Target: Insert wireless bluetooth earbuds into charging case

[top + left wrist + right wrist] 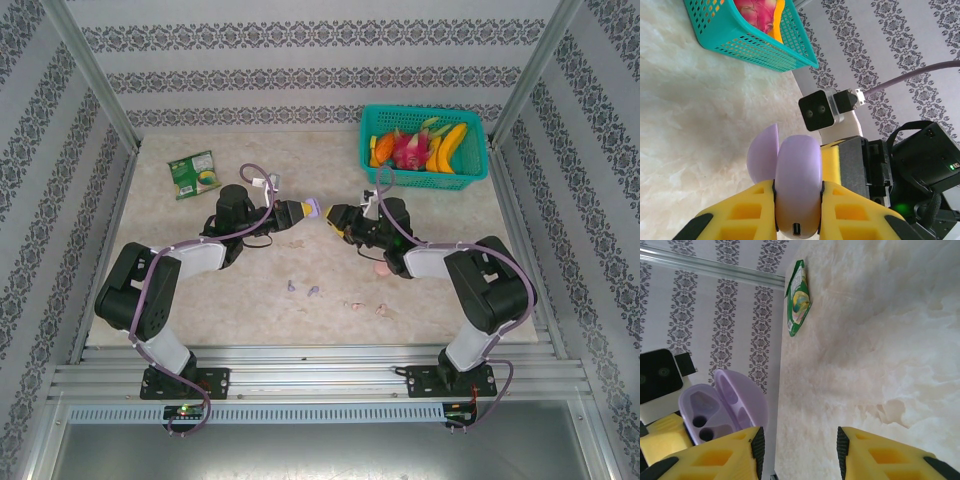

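Collision risk: left end effector (798, 192) is clamped on the open lilac charging case (799, 165) above the table (200, 300), right end effector (799, 437) faces it with fingers apart and empty, earbuds (291, 287) loose on the table, so closing in could knock the case askew.

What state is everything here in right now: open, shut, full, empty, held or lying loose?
Case: lid open, sockets empty, held off the table.
Left fingers: shut on the case.
Right fingers: open, holding nothing.
Earbuds: loose on the table, not yet in the case.
Basket: upright, full of fruit.
Packet: lying flat on the table.
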Robot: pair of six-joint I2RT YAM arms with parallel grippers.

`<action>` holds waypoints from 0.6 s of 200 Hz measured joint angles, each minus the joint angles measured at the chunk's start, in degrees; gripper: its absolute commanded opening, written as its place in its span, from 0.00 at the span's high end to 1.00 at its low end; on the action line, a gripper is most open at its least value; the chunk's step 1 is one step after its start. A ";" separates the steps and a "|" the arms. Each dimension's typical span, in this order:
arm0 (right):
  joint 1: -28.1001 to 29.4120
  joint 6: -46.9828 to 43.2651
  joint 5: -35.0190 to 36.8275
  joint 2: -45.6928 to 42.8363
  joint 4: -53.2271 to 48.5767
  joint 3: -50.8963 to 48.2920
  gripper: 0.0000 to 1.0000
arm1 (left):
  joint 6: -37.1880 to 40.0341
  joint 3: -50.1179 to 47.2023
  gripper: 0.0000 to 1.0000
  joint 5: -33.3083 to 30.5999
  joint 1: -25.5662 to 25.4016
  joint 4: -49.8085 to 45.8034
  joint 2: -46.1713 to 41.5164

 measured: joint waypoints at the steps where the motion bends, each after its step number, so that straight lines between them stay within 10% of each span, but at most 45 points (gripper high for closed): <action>1: 0.00 0.00 0.00 -0.02 0.00 0.00 0.55 | 0.00 0.00 1.00 0.02 0.00 0.00 0.00; 120: 1.20 -0.04 -0.63 0.98 -0.02 3.43 0.57 | 0.00 0.00 1.00 0.44 0.00 -0.52 0.00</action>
